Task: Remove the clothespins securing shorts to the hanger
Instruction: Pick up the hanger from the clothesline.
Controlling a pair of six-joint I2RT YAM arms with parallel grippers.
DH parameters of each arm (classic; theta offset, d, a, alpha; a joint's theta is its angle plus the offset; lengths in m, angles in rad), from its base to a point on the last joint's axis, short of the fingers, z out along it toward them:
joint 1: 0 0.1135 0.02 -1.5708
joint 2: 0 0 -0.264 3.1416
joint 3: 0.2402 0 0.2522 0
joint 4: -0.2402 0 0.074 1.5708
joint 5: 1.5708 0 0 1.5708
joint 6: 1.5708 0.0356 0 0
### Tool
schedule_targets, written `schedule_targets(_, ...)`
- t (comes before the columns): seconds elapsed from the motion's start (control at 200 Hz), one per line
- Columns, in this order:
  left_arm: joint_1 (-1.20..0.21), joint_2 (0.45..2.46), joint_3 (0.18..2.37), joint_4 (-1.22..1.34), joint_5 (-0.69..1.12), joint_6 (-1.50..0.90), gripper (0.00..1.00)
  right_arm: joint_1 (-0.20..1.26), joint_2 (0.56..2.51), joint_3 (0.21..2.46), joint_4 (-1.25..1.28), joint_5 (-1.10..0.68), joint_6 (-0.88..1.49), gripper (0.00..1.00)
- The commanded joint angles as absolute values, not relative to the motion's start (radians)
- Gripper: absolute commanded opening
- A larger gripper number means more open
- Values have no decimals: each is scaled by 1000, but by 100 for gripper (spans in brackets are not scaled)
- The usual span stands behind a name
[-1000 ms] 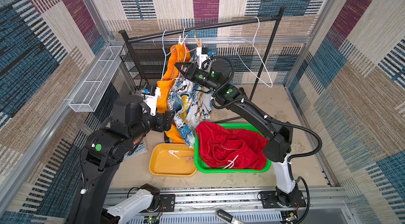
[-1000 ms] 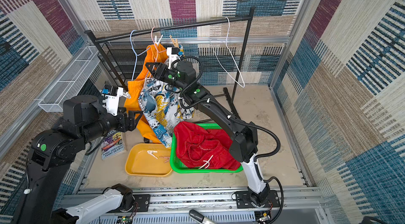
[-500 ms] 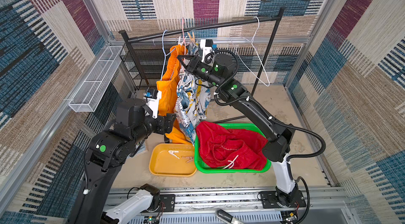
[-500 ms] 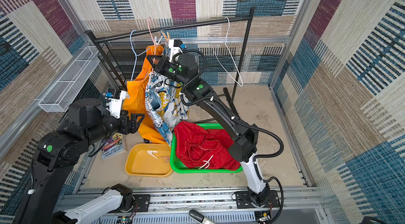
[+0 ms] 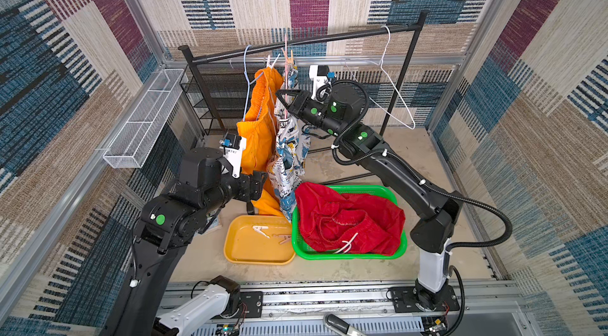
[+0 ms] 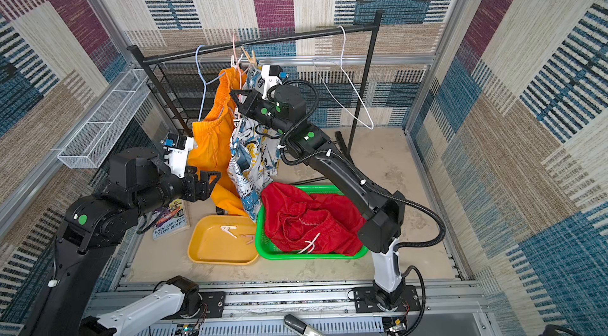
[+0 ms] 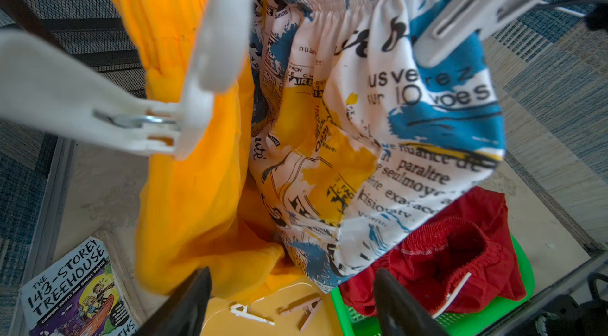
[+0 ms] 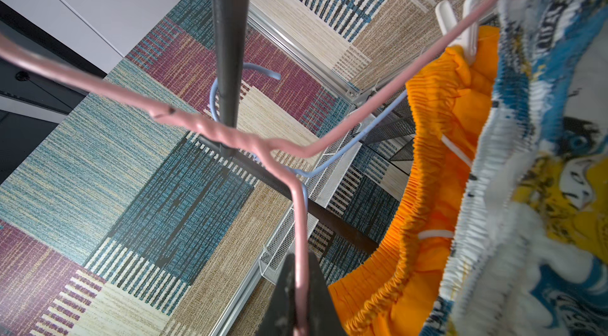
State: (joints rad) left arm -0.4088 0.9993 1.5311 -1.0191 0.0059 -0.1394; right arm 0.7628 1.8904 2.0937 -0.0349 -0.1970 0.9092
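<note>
On the table nearest the arm bases, a yellow tray (image 5: pixel 245 248) holds two loose clothespins: a white clothespin (image 5: pixel 261 230) and, at its 3 o'clock, a tan-pink clothespin (image 5: pixel 284 238). Touching the tray at 3 o'clock is a green basket (image 5: pixel 378 190) holding the red shorts (image 5: pixel 352 219) in a heap. At the tray's 9 o'clock lies a paperback book (image 6: pixel 171 222).

Just beyond the tray, the left end effector (image 5: pixel 262 179) has its jaws spread wide and holds nothing, close to the lower part of the orange shorts (image 5: pixel 256 130). At their 3 o'clock and touching them hang the printed shorts (image 5: pixel 289 150), white with blue and yellow.

Higher and farther, the right end effector (image 8: pixel 300 262) is clamped on the wire of the pink hanger (image 8: pixel 230 137), which carries the printed shorts. The orange shorts hang from a blue hanger (image 5: pixel 246 87). White pegs (image 5: pixel 270 62) and a tan peg (image 5: pixel 289 56) grip the waistbands near the top.

Only the blue hanger hooks over a black garment rail (image 5: pixel 329 40); toward 3 o'clock along it hangs a bare white hanger (image 5: pixel 394 94).
</note>
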Motion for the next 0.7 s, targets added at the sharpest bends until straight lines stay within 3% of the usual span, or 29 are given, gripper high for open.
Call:
schedule_targets(0.0, -409, 1002, 1524, -970, 19, -165, 82, 763, 1808, 2014, 99, -153, 879, 10)
schedule_targets(0.386, -409, 1023, 1492, -927, 48, -173, 81, 764, 1524, 1677, 191, -37, 872, 9)
schedule_targets(0.696, -410, 1040, 1458, -882, 83, -185, 81, 767, 1358, 1557, 226, 56, 871, 5)
